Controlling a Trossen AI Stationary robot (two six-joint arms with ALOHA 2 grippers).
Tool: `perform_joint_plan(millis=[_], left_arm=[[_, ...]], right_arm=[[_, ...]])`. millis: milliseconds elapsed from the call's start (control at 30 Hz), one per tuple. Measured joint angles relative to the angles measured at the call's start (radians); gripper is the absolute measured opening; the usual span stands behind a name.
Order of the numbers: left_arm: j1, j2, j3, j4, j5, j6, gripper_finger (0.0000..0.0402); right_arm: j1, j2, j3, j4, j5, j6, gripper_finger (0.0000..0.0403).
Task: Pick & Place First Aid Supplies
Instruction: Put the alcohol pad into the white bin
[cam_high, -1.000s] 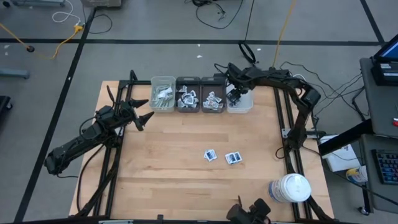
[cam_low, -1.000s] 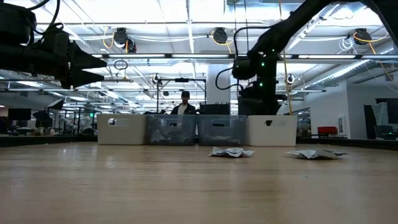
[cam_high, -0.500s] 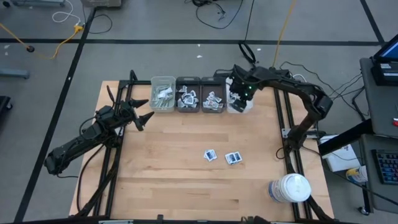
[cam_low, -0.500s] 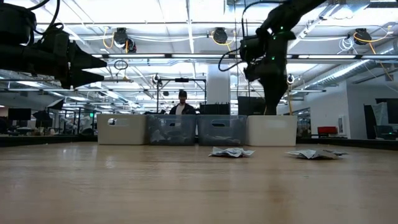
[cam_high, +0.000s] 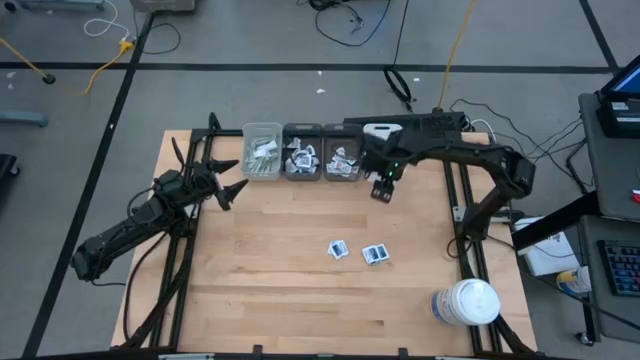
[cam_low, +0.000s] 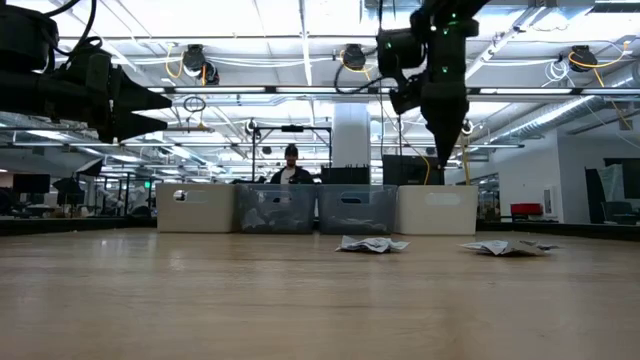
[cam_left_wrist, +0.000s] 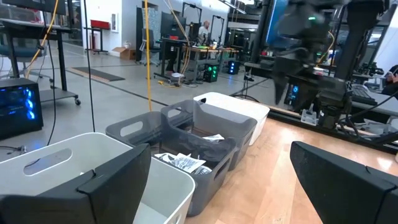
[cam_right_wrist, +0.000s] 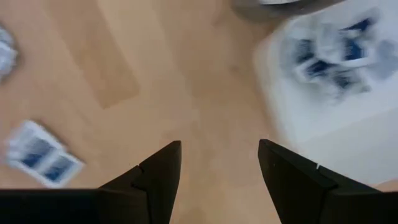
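Since a second ago the right gripper (cam_high: 381, 190) has come away from the white bin (cam_high: 378, 130) at the right end of the row and now hangs over bare wood just in front of it; the left arm has not stirred.

From above, two small flat white sachets with blue print (cam_high: 339, 249) (cam_high: 375, 254) lie loose on the pale wooden table (cam_high: 280, 290), near each other and well apart from the right gripper, toward the table's front. More sachets fill the two grey bins (cam_high: 302, 158) (cam_high: 343, 160). The left gripper (cam_high: 232, 178) waits spread wide beside the white bin of pale strips (cam_high: 261, 152).

At table height, both loose sachets (cam_low: 371, 244) (cam_low: 507, 247) lie flat and crumpled, the right gripper (cam_low: 445, 128) high above them.

The right wrist camera shows its fingers (cam_right_wrist: 155, 177) parted and empty, a blue-printed sachet (cam_right_wrist: 43, 160) on the wood, and blurred sachets in the white bin (cam_right_wrist: 329, 56).
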Motion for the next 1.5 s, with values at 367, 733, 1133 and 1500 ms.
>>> perform_joint_plan(millis=[367, 733, 1133, 1500], left_arm=[[0.000, 0.000, 0.000, 0.000, 0.000, 0.000, 0.0392], [0.000, 0.000, 0.000, 0.000, 0.000, 0.000, 0.0392], [0.000, 0.000, 0.000, 0.000, 0.000, 0.000, 0.0392], [0.000, 0.000, 0.000, 0.000, 0.000, 0.000, 0.0392]], right_arm=[[0.316, 0.000, 0.000, -0.002, -0.004, 0.313, 0.0208], [0.550, 0.061, -0.002, 0.075, -0.056, 0.297, 0.0208], [0.612, 0.061, -0.185, 0.323, -0.027, 0.100, 0.0208], [0.610, 0.127, -0.257, 0.453, -0.001, 0.038, 0.0208]])
